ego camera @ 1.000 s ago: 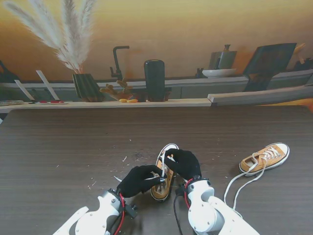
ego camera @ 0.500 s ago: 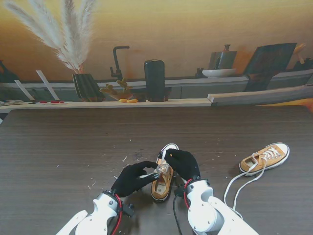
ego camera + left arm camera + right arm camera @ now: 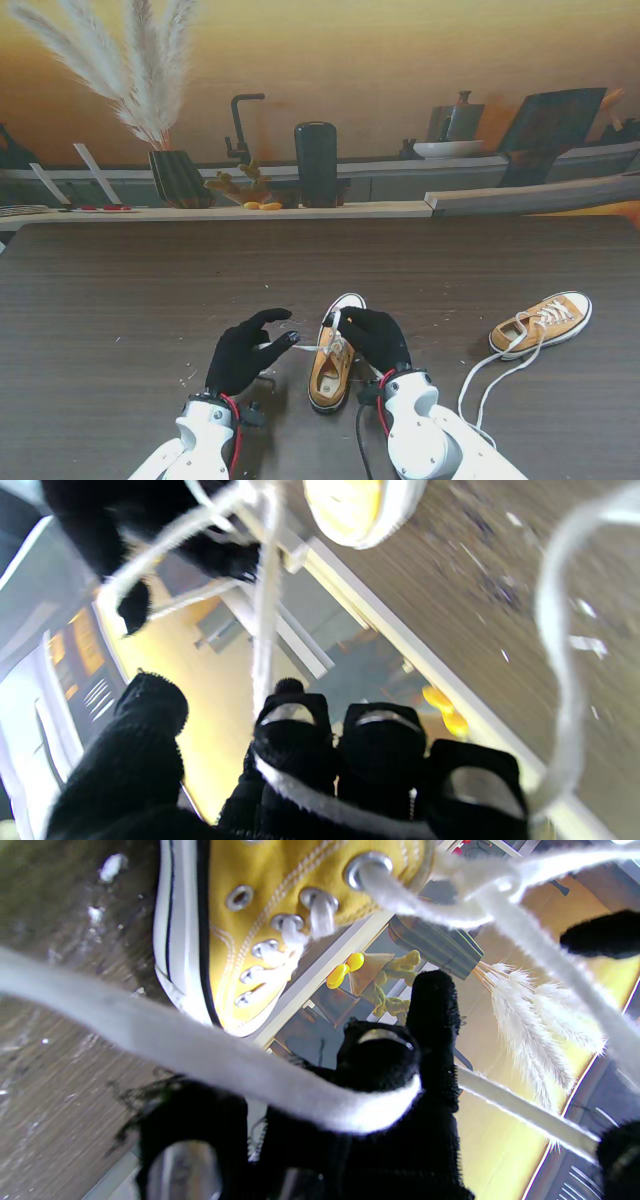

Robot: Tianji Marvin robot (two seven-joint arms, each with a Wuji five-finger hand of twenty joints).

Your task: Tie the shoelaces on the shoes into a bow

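Observation:
A tan sneaker (image 3: 328, 377) lies in front of me, toe pointing away, between my two black-gloved hands. My left hand (image 3: 243, 352) is to its left, and a white lace strand (image 3: 305, 348) runs taut from its fingers to the shoe. The left wrist view shows that lace (image 3: 263, 630) running on across the fingers (image 3: 292, 730). My right hand (image 3: 375, 335) is raised over the shoe. In the right wrist view the other lace (image 3: 175, 1040) lies across the fingers (image 3: 380, 1065), beside the eyelets of the sneaker (image 3: 260, 900). A crossing of the laces sits over the tongue.
A second tan sneaker (image 3: 545, 320) lies to the right with loose laces (image 3: 500, 375) trailing toward me. Small white crumbs (image 3: 255, 323) dot the dark table (image 3: 120, 290). A ledge behind it holds a vase of pampas grass (image 3: 175, 175) and a black cylinder (image 3: 316, 163).
My left hand has drawn away from the shoe to the left, pulling its lace strand out taut. The right hand has stayed at the shoe.

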